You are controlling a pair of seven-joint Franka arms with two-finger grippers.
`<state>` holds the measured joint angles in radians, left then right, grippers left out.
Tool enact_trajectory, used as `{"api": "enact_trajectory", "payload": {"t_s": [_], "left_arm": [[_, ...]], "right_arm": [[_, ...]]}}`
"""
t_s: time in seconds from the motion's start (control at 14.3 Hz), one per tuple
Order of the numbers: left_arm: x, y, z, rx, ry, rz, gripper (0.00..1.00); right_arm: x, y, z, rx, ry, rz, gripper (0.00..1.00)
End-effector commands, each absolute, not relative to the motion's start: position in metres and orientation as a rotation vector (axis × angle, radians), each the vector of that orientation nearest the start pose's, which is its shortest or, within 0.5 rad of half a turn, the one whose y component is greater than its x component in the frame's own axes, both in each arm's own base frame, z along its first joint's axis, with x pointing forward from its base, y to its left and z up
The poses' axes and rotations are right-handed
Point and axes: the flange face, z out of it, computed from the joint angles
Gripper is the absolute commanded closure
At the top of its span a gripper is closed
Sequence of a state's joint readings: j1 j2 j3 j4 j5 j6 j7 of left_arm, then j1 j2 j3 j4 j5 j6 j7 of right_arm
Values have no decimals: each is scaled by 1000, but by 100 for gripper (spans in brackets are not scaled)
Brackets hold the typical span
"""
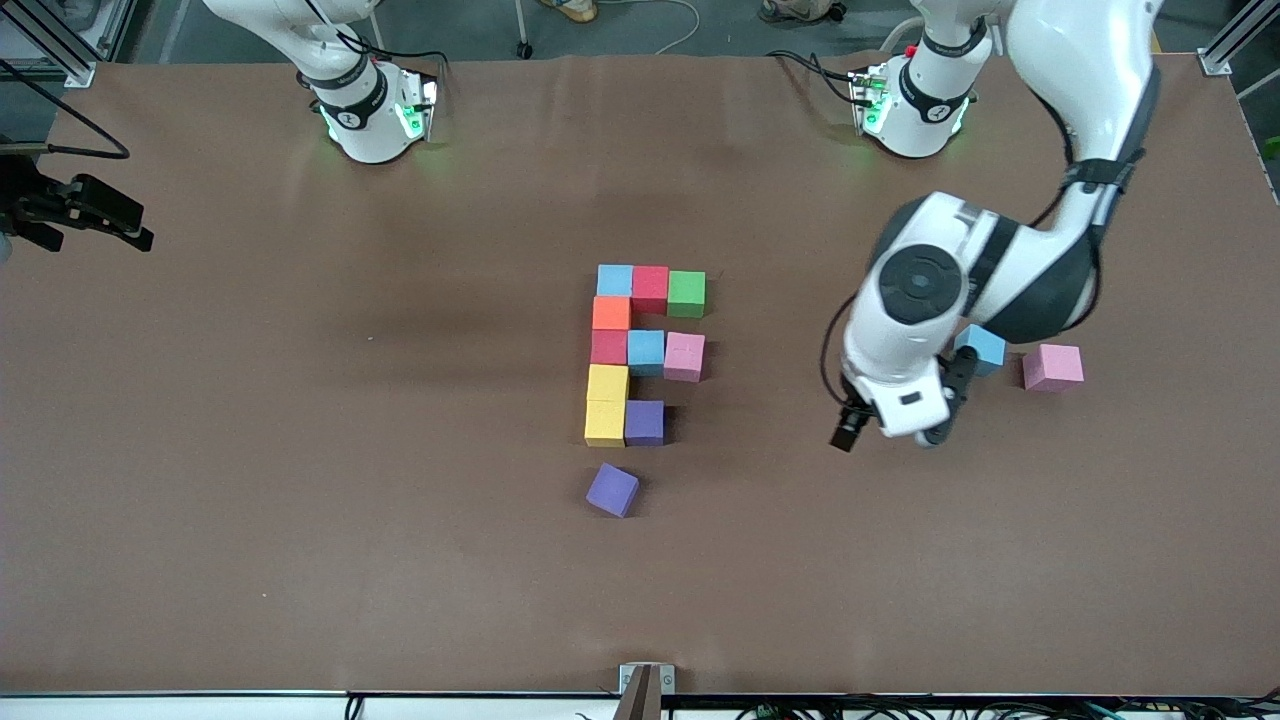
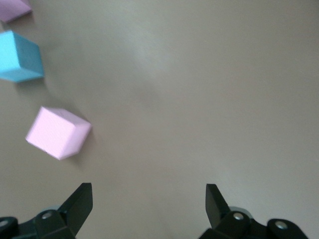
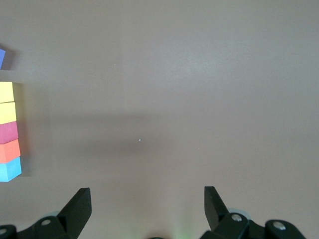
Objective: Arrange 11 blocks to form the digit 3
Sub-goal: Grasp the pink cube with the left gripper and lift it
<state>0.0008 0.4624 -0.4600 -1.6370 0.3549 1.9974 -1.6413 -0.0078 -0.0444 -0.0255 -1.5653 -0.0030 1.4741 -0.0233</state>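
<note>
Ten blocks lie joined mid-table as a part-built digit 3 (image 1: 640,350): a light blue, red and green bar, a red, light blue and pink bar, and a straight side of orange and two yellow blocks with a purple one beside the lowest. A loose purple block (image 1: 612,489) lies nearer the front camera. A light blue block (image 1: 983,346) and a pink block (image 1: 1052,367) sit toward the left arm's end. My left gripper (image 1: 947,404) (image 2: 148,201) hangs open and empty over bare table beside them. My right gripper (image 3: 147,204) is open and empty, high over bare table, at the left edge of the front view.
The right arm's base (image 1: 370,110) and the left arm's base (image 1: 915,105) stand at the table's back edge. The black right gripper juts in at the right arm's end. The straight side of the digit (image 3: 9,132) shows at the edge of the right wrist view.
</note>
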Motion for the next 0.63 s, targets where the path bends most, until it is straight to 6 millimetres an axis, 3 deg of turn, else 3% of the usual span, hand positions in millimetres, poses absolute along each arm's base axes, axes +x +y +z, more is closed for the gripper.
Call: {"api": "enact_trajectory", "payload": {"t_s": [0.0,0.28,0.49,0.56], "left_arm": [[606,-207,352,-2607,-1553,-27,0],[592,-179,354,-2643,-1549,7,0],[565,-157,362,-2646,-1487,-21,0],[561,-157,365,-2656,-1483,-13,0]], "right_arm": [[522,-23,647,-3133,-10,62,0],[518,-22,655,-3128,-11,28,0],[518,-19,657,-3126,-21,13,0],[518,-19,657,-3123,-17,13,0]]}}
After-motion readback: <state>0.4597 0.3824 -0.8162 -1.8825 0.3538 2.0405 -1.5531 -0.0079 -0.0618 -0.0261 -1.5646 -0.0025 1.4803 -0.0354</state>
